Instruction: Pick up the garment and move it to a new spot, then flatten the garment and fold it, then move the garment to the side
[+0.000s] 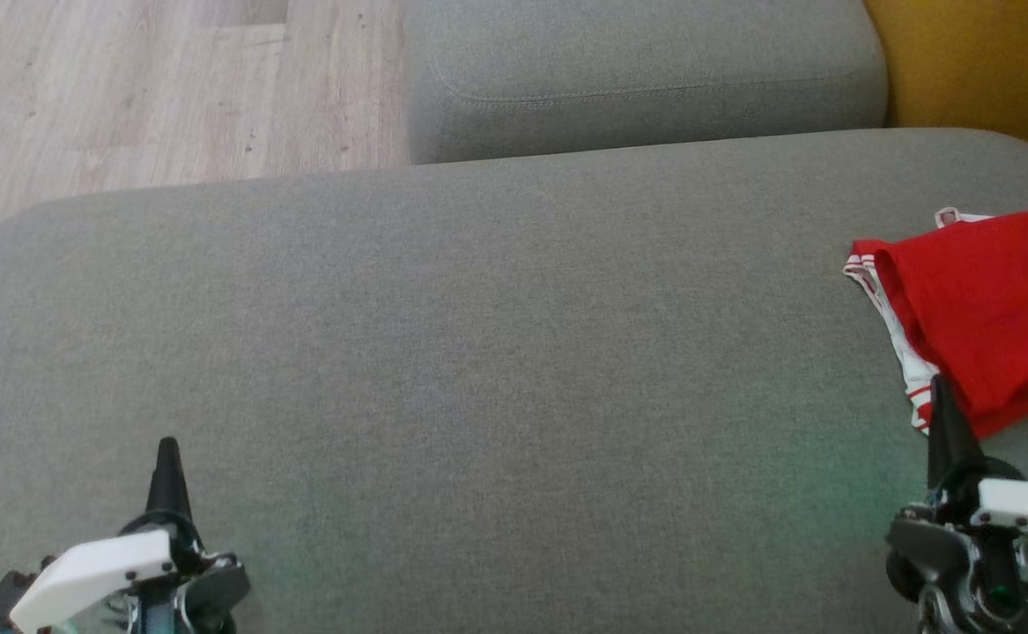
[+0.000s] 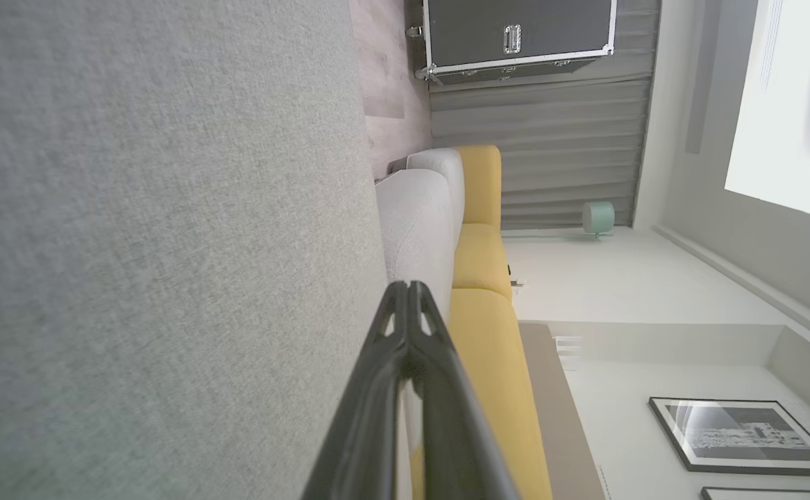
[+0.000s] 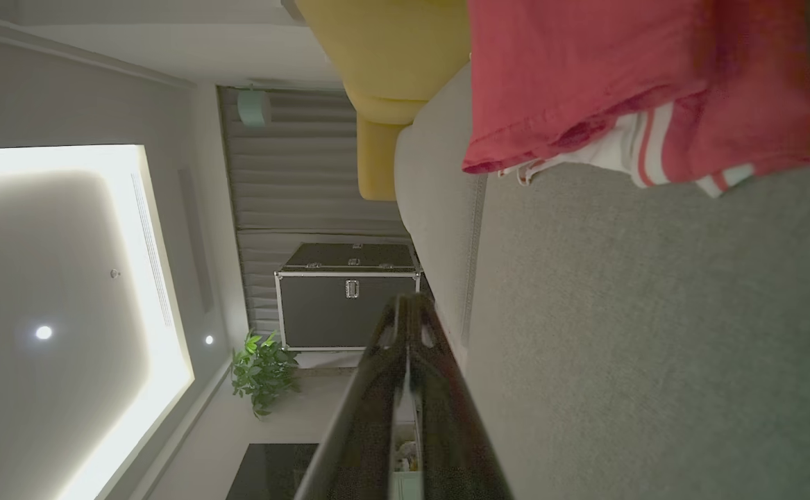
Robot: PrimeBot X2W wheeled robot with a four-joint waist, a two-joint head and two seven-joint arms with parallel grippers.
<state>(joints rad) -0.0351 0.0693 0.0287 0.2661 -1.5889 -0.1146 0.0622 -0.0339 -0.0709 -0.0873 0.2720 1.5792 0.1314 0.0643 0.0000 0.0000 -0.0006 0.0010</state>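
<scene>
A broad grey cushion is stretching across the foreground, and both grippers are hovering low over its near edge. Nothing is lying between them on the fabric. The garment, red with white striped trim, is sitting folded at the cushion's right end, partly running off the head view's right side. Beyond the cushion a second grey cushion is butting against its far edge, with a yellow sofa standing to the right of it and wooden floor showing to the left. Further off, a dark case with metal edging is standing in front of a grey curtain, and a plant is growing beside it.

The left gripper is keeping its fingers pressed together and carrying nothing. The right gripper is likewise pinched closed on nothing; its tip is pointing at the garment's near edge, and the right wrist view is showing bare cushion between the two.
</scene>
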